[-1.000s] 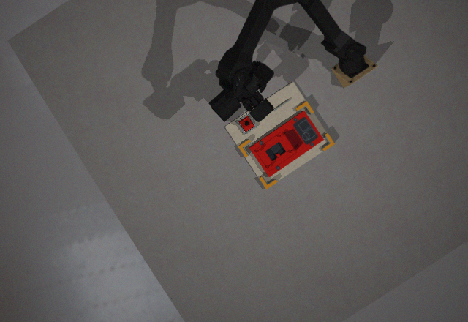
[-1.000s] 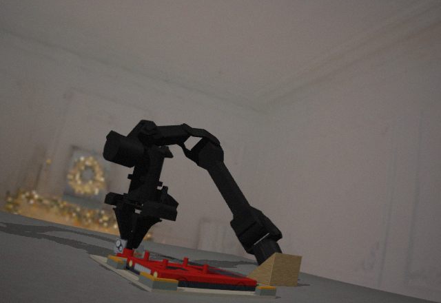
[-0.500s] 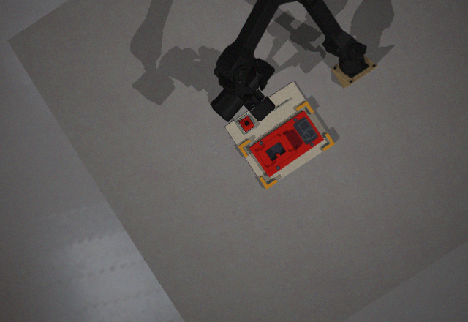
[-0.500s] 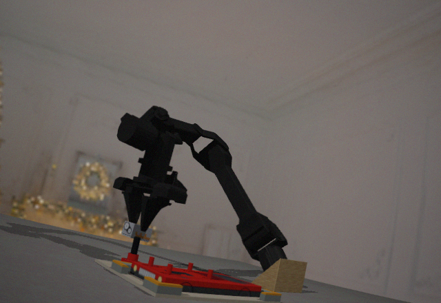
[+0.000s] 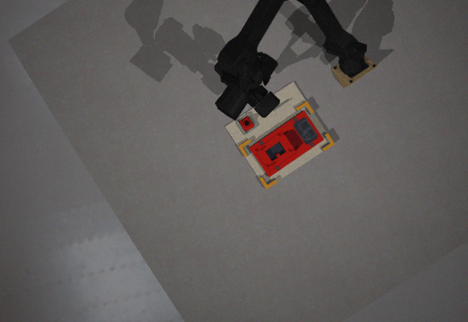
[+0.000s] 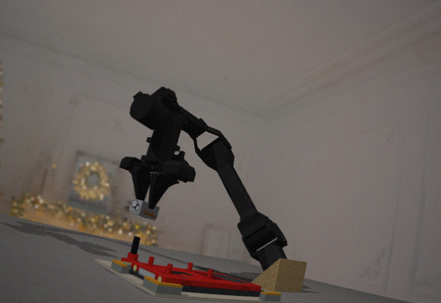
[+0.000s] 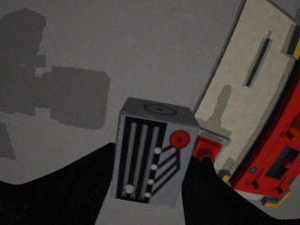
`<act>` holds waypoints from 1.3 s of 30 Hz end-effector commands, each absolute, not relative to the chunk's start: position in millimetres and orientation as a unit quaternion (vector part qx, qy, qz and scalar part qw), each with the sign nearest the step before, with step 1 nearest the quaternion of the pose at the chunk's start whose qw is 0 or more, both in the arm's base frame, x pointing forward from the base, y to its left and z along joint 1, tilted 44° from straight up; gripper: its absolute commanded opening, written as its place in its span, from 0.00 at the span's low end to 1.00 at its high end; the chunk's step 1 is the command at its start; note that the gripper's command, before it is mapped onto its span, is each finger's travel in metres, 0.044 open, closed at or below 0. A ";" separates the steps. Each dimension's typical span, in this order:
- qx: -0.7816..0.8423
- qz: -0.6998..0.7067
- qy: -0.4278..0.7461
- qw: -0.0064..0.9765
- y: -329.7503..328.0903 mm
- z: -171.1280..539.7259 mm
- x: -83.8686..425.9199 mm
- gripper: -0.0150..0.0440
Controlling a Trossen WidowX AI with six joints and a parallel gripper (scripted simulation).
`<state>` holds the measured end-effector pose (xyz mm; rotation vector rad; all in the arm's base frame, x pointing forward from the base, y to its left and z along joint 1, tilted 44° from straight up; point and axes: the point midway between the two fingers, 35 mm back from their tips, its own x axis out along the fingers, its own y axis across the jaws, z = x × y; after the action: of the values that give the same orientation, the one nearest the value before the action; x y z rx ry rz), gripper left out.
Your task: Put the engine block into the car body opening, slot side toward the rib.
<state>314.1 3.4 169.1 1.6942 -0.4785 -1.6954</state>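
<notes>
The grey engine block (image 6: pixel 144 209) (image 7: pixel 152 159) is held in the air between the fingers of my gripper (image 6: pixel 145 202) (image 7: pixel 150 157), which is shut on it. Its striped top with a red disc faces the wrist camera. Its slot is not visible. In the top view the arm hides the block. The red car body (image 5: pixel 262 152) (image 6: pixel 227 284) lies below on the board, beside the block's position. Its dark opening (image 5: pixel 272 150) (image 7: pixel 274 170) is empty, with a small red rib (image 5: pixel 278 156) jutting in from one edge.
The pale board (image 5: pixel 233 133) (image 7: pixel 234 61) has orange-topped corner brackets (image 5: pixel 268 185) (image 6: pixel 162 287) around the car body. A red piece with an upright black peg (image 5: pixel 246 123) (image 6: pixel 134 245) stands near the board's edge. Short posts (image 6: pixel 169 268) rise from the body. The arm's wooden base (image 6: pixel 290 275) is behind.
</notes>
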 end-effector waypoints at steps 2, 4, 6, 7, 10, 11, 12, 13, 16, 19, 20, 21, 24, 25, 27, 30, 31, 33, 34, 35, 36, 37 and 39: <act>0.653 -0.651 -0.176 0.345 14.7 180.7 310.2 0.25; 0.652 -0.651 -0.174 0.348 18.1 184.7 308.4 0.25; 0.652 -0.651 -0.173 0.348 19.3 186.2 307.7 0.25; 0.653 -0.651 -0.175 0.347 19.5 185.9 307.9 0.25; 0.665 -0.644 -0.199 0.321 21.7 182.2 309.6 0.25; 0.670 -0.641 -0.209 0.311 22.7 180.5 310.3 0.25; 0.675 -0.638 -0.219 0.300 23.6 178.9 311.0 0.25; 0.679 -0.634 -0.230 0.289 24.6 177.3 311.7 0.25; 0.692 -0.623 -0.260 0.255 27.4 172.3 313.8 0.25; 0.703 -0.611 -0.290 0.221 30.4 167.2 315.9 0.25; 0.706 -0.606 -0.300 0.209 31.4 165.5 316.5 0.25; 0.710 -0.601 -0.310 0.198 32.4 163.8 317.2 0.25; 0.718 -0.586 -0.338 0.163 35.4 158.6 319.1 0.25; 0.720 -0.581 -0.348 0.151 36.4 156.9 319.7 0.25; 0.724 -0.570 -0.366 0.128 38.4 153.4 320.8 0.25; 0.729 -0.552 -0.394 0.092 41.4 148.1 322.4 0.25; 0.730 -0.546 -0.403 0.080 42.4 146.4 322.9 0.25; 0.732 -0.533 -0.420 0.056 44.3 142.9 323.8 0.25; 0.733 -0.527 -0.429 0.044 45.3 141.1 324.3 0.25; 0.733 -0.520 -0.437 0.032 46.3 139.3 324.8 0.25; 0.733 -0.513 -0.446 0.020 47.3 137.6 325.2 0.25; 0.733 -0.506 -0.454 0.008 48.2 135.8 325.7 0.25; 0.733 -0.492 -0.470 -0.015 50.1 132.2 326.6 0.25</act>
<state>325.6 45.2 139.2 2.2840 -1.4022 -1.5832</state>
